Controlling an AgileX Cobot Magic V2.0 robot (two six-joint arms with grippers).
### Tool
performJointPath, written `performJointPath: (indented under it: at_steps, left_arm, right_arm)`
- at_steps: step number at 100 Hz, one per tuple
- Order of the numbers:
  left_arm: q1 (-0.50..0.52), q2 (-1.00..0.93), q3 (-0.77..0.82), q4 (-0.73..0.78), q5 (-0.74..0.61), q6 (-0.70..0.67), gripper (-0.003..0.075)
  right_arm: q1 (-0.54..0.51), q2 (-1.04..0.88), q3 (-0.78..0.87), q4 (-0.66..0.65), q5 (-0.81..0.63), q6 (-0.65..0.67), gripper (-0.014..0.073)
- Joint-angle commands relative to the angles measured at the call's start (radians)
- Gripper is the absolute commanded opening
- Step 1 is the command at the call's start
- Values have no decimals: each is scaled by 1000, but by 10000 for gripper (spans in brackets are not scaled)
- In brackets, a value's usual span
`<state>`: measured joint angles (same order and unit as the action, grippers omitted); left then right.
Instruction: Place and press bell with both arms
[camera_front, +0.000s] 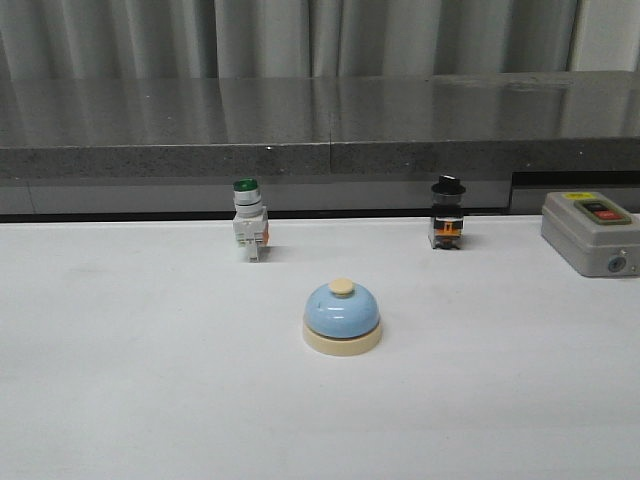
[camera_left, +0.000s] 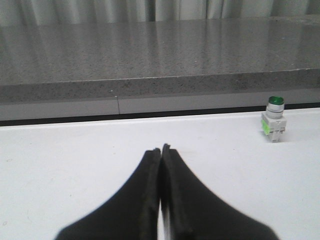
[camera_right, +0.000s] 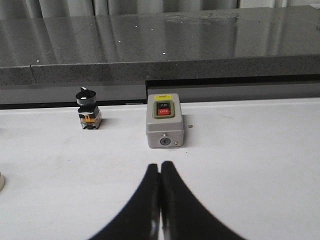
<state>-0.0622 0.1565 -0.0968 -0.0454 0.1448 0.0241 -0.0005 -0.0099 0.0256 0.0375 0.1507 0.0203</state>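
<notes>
While the bell (camera_front: 342, 318) is sitting upright near the middle of the white table (camera_front: 120, 380), out in front of the green-capped switch (camera_front: 247, 220) and the black-knobbed switch (camera_front: 447, 213), neither arm is showing up in the front view, so I'm guessing nothing has been started on it, or the placing part is already done and only the press is left; can't tell which from here. Both arms are hanging low and pretty level over the table, pointing toward the grey ledge (camera_front: 320, 130). The left gripper (camera_left: 161, 151) is clenched with its fingertips touching and nothing between them, and the right gripper (camera_right: 160, 166) is looking the same, pinched together and empty, aimed at the grey control box (camera_right: 165, 121). Next move, I'm thinking, is one arm swinging inward over the cream button (camera_front: 342, 287) and coming straight down on it.
</notes>
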Motion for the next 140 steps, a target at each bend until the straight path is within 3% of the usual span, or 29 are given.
performJointPath:
  at_steps: [1,25,140]
  left_arm:
    - [15,-66,26,0,-85,-17,-20]
    - [14,-190,141,-4,-120,-24,-20]
    - [14,-190,141,-6,-121,-24,-20]
  right_arm:
    - [-7,-18,-14,-9,-85,-2,-60]
    - [-7,-18,-14,-9,-85,-2,-60]
    - [-7,-18,-14,-32,-86,-27,-60]
